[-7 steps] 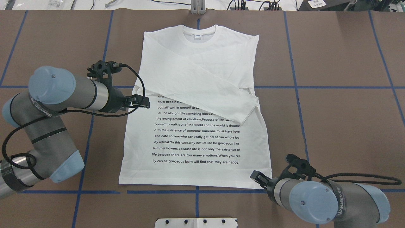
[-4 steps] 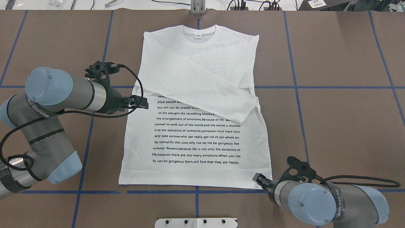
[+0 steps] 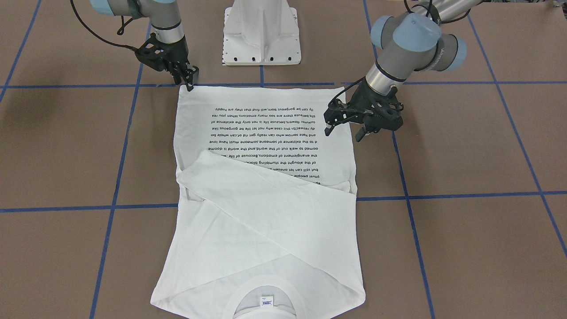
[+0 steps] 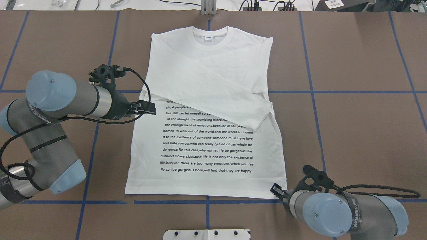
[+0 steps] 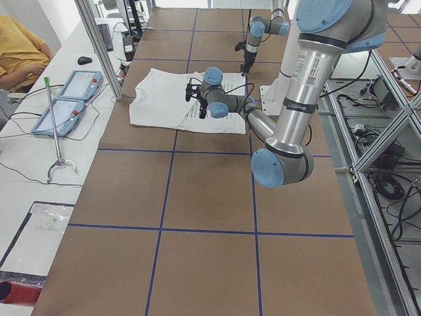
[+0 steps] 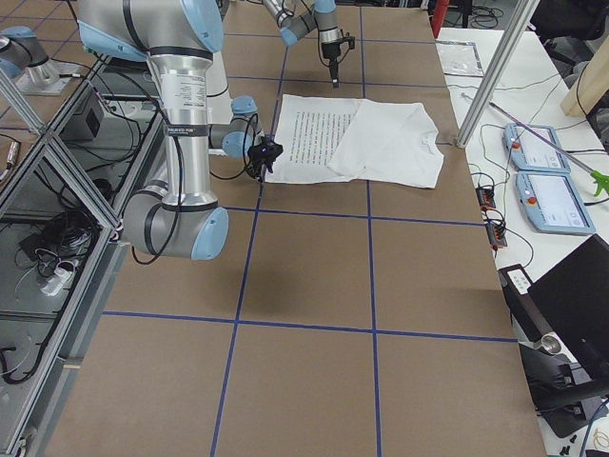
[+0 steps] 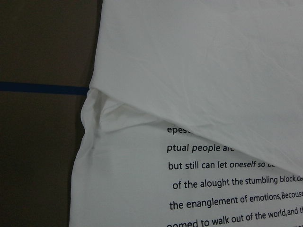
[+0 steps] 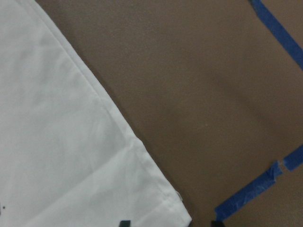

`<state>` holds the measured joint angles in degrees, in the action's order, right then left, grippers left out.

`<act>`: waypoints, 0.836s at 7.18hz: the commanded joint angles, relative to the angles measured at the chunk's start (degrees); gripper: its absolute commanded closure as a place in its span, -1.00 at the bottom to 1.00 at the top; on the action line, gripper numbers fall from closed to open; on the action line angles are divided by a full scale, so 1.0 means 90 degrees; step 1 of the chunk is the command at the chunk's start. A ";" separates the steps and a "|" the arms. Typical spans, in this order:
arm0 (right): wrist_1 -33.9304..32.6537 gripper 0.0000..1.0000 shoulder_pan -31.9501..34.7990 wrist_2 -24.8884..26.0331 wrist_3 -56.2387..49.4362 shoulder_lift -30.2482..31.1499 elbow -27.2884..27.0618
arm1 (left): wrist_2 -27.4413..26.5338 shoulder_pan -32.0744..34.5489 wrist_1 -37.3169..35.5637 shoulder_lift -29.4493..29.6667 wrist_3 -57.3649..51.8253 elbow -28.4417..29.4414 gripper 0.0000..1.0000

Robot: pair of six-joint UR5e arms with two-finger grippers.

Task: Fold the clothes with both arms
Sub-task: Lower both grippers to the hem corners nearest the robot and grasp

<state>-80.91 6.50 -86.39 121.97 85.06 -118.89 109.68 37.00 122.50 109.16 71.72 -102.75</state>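
Note:
The white long-sleeved shirt [image 4: 206, 146] lies flat on the brown table with its printed text up, its collar at the far side and both sleeves folded across the chest. My left gripper [image 4: 150, 108] is open and hovers over the shirt's left edge, just below the folded sleeve; it also shows in the front-facing view [image 3: 343, 132]. The left wrist view shows that edge and the text [image 7: 213, 165]. My right gripper [image 4: 275, 189] is open at the near right hem corner [image 8: 180, 215], with its fingertips on either side of it.
The white pedestal base [image 3: 261, 35] stands at the near table edge between the arms. Blue tape lines [image 8: 255, 194] cross the table [image 4: 360, 126]. A seated person [image 5: 20, 49] and two pendants [image 5: 69, 99] are off the table's far side.
My right gripper has moved slightly back and down toward the hem corner. My left arm has shifted slightly left. The shirt has not moved.

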 commanded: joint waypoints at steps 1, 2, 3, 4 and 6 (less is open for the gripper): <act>-0.0004 0.62 0.0000 -0.0020 0.0060 -0.0008 0.0026 | -0.0018 0.0000 -0.0008 0.0000 0.0000 0.0000 -0.98; -0.0004 1.00 0.0010 -0.0040 0.0109 -0.0008 0.0016 | -0.0018 0.0000 -0.0008 0.0000 0.0000 0.0000 -0.98; -0.0004 1.00 0.0019 -0.0059 0.0109 0.0002 -0.0051 | 0.0011 0.0000 -0.0027 0.0000 0.0000 0.0000 -0.98; -0.0004 1.00 0.0029 -0.0060 0.0109 0.0002 -0.0062 | 0.0079 0.0000 -0.0056 -0.0010 0.0242 -0.0009 -0.93; -0.0042 1.00 0.0078 -0.0127 0.0109 0.0118 -0.0295 | 0.0537 0.0000 -0.0056 -0.0622 0.0556 -0.0358 -0.83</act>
<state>-81.06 6.89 -87.09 122.95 85.34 -120.22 112.75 37.00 122.04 106.83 75.32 -103.66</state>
